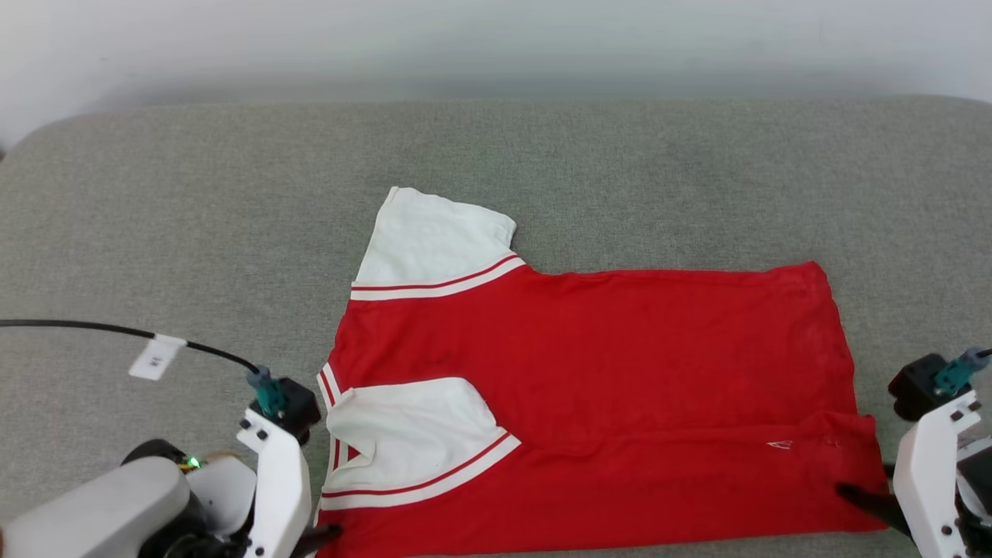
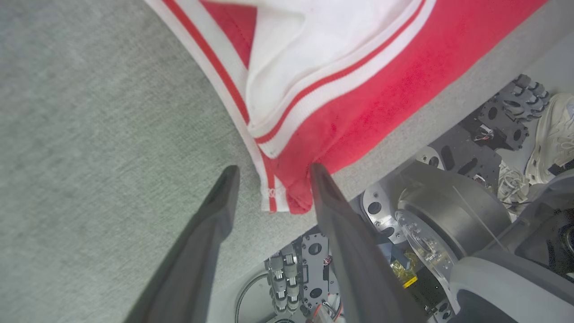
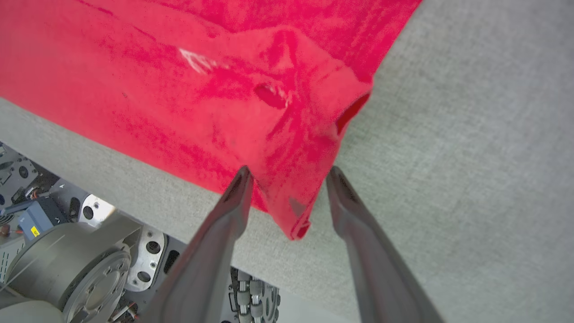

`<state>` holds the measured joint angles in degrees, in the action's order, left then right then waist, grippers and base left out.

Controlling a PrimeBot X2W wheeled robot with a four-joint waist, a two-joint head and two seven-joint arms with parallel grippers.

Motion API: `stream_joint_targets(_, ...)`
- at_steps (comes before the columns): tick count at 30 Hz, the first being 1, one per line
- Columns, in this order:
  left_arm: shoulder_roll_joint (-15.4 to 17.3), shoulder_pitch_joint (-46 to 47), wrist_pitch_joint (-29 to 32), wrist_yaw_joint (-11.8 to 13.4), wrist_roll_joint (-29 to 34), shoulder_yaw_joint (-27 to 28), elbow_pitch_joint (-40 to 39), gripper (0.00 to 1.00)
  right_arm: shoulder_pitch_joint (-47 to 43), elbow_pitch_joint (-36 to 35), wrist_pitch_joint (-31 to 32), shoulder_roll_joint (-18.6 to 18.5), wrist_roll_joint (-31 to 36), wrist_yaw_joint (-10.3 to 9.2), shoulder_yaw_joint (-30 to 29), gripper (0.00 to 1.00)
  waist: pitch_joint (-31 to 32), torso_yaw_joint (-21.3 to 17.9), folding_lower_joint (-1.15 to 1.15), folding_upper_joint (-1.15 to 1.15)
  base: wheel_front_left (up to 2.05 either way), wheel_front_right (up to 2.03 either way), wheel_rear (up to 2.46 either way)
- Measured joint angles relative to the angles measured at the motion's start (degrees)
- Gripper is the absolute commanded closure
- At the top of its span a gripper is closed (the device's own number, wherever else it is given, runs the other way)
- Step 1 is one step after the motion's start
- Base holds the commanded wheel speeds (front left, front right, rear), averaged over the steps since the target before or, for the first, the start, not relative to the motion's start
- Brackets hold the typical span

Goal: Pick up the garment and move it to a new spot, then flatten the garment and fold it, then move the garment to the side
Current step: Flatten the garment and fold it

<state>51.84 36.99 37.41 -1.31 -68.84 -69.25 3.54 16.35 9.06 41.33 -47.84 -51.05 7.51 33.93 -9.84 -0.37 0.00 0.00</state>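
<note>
**Item:** garment [image 1: 589, 349], red with white short sleeves and red-and-white striped trim. We found it spread lengthwise across the middle of the table [image 1: 194, 217], neck end left, hem right, its near edge close to the table's near rim.

**Progress, as we judged it:** moved and flattened, done. The near long side was turned over onto the body and the near sleeve [image 1: 411, 422] lay on the red, so a first fold looked made. Left to do: the remaining folds, then the shift to the side.

**Grippers:** the left gripper [image 2: 272, 179] had its fingers spread, straddling the near left corner without closing on it. The right gripper [image 3: 289, 179] stood likewise, fingers apart on either side of the near right hem corner.

**Materials:** soft, thin jersey knit, rumpled at the hem corner. The far sleeve [image 1: 434, 240] lay flat, roughly trapezoid. The table covering was grey woven cloth, matte, with rounded far corners.
</note>
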Motion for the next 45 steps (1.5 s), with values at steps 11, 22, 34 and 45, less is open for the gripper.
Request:
stream_joint_targets(11, 0.77, 6.39, -9.62, 1.38, 3.54, 6.97, 1.21, 0.00, 0.63, -3.02, -21.48, 6.41, 11.54, 0.01, -12.15, 0.00, 1.99, -0.44, 0.00, 0.00, 0.00, 0.00, 0.00)
stream_joint_targets(22, -2.94, 15.49, -18.01, 3.92, 10.60, 11.82, 7.36, 0.00, -4.46, -12.61, -41.96, 24.61, 30.26, 0.00, -31.26, 0.00, -2.08, -3.32, 0.00, 0.00, 0.00, 0.00, 0.00)
stream_joint_targets(34, -6.23, 30.62, -9.34, 2.79, 10.69, 14.50, 17.48, 0.00, -11.67, -24.07, -46.63, 38.47, 40.36, 0.00, -34.85, 0.00, -11.16, -7.25, 0.01, 0.00, 0.00, 0.00, 0.00)
stream_joint_targets(45, -8.79, 40.92, 15.92, -0.31, 7.60, 9.59, 22.79, 0.00, -8.93, -24.38, -47.88, 38.84, 42.54, 0.00, -32.21, 0.00, -19.73, -10.81, 0.01, 0.00, 0.00, 0.00, 0.00)
